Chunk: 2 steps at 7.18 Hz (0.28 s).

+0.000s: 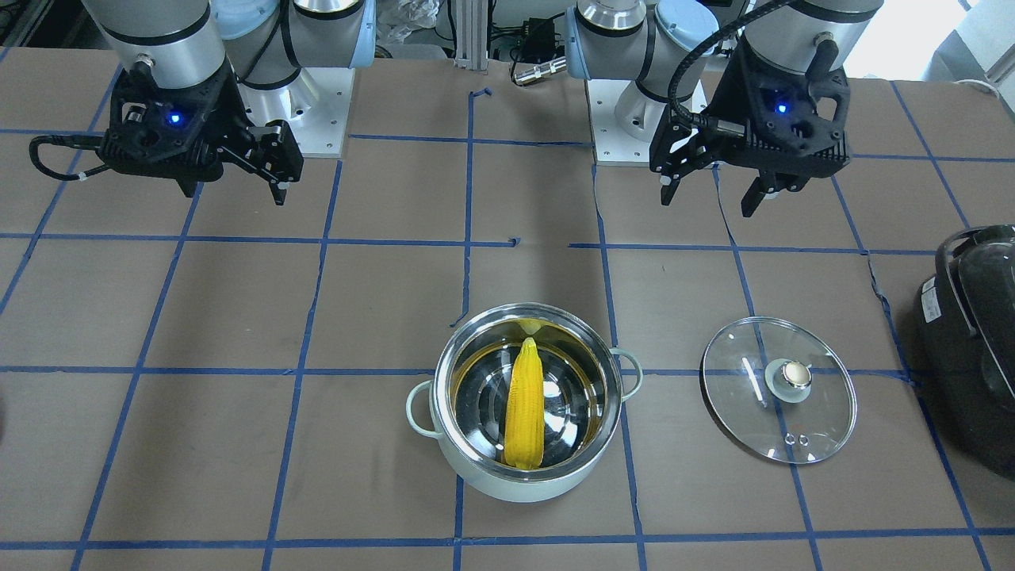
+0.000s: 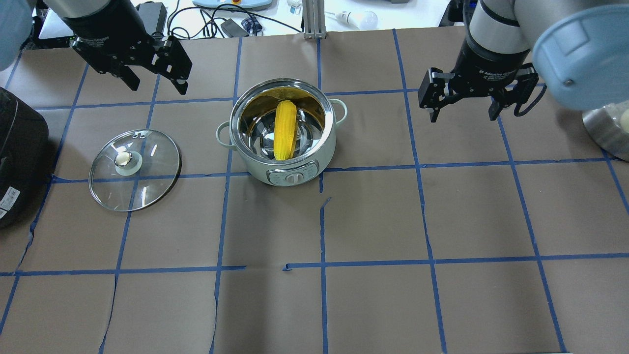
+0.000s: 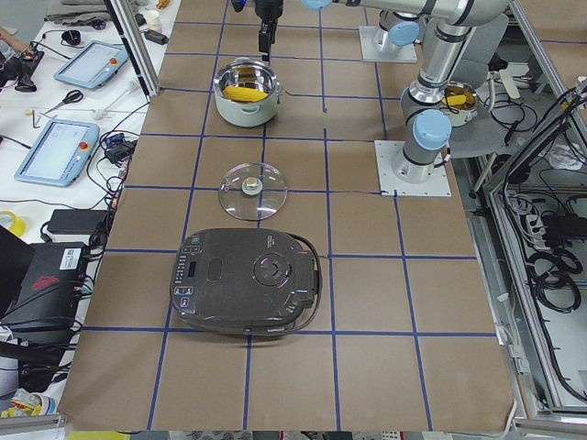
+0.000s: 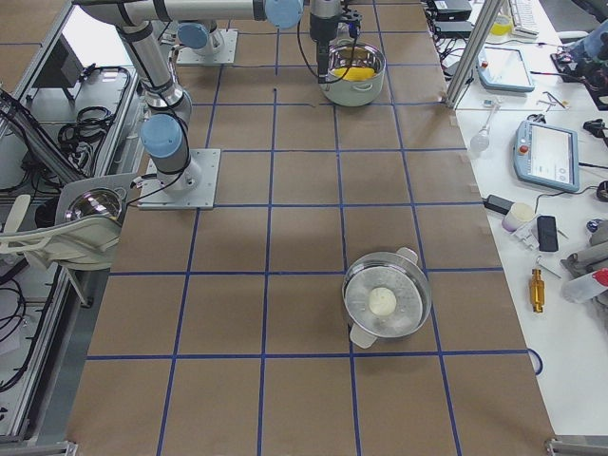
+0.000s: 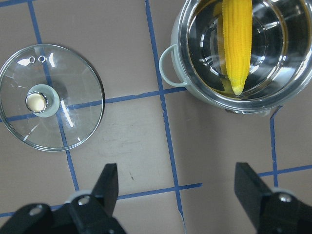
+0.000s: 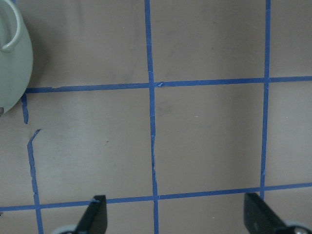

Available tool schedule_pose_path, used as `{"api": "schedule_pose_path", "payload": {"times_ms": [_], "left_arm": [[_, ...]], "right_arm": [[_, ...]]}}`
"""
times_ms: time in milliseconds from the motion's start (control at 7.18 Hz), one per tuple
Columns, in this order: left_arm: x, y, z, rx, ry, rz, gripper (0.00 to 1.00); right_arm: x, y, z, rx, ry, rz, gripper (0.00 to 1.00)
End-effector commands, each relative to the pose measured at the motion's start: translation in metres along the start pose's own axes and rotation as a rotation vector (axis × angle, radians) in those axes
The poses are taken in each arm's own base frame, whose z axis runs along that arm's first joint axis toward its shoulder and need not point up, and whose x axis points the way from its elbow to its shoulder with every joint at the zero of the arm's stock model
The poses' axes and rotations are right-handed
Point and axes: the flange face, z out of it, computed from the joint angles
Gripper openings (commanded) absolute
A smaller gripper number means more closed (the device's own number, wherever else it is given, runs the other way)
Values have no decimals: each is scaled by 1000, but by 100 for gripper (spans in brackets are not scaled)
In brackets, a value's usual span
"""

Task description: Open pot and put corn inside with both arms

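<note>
While corn lies in the uncovered pot, lid flat on the surface nearby, left tool and right tool wide, empty

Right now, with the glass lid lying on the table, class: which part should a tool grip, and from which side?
Grip the knob, coming straight down from above. The lid lies flat, knob up; its thin rim hugs the table, leaving no purchase.

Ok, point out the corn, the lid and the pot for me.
corn (image 1: 525, 412), front-facing view, middle of the cob.
lid (image 2: 135, 170), overhead view, glass just beside the knob.
pot (image 1: 523, 485), front-facing view, mint outer wall below the rim.
</note>
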Motion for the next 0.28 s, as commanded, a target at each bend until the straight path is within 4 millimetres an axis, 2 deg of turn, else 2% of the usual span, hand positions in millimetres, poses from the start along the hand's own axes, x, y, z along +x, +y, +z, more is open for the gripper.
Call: {"api": "schedule_pose_path", "payload": {"times_ms": [0,139], "left_arm": [[0,2,1,-10,3,-32,87],[1,5,1,-22,4,-45,87]], "right_arm": [[-5,7,-5,-21,-56,4,100],[-4,6,-10,-19,-49,4,100]]}}
